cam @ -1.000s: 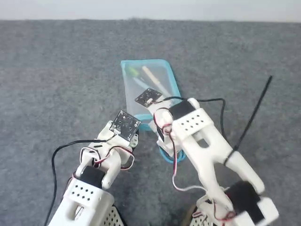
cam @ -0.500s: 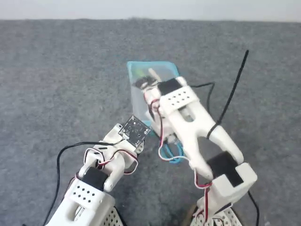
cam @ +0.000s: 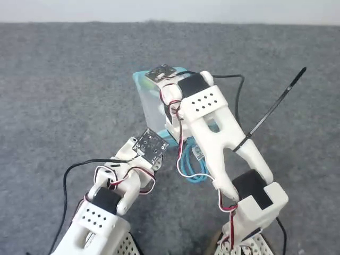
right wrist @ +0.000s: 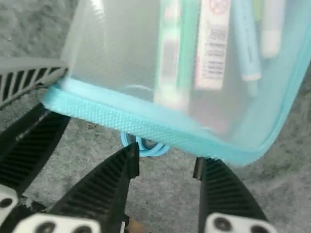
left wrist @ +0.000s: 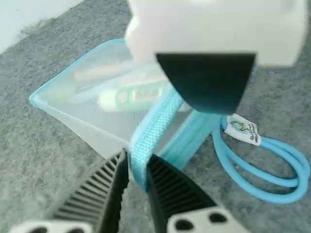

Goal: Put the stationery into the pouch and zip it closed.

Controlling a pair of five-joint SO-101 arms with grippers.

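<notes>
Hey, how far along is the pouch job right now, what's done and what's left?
Done: the stationery lies inside the pouch.
In hand: the left claw pinches the pouch's zipper edge, and the right claw is open just below that edge.
Left: closing the zip. I cannot tell how far it is already shut.

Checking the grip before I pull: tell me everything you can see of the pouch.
The pouch is translucent plastic edged with light blue zip tape; stationery shows through its wall. A blue cord loop with a small tag trails from its zip end onto the grey carpet. The left gripper pinches the blue tape at one corner. How far the zip is shut is unclear.
</notes>
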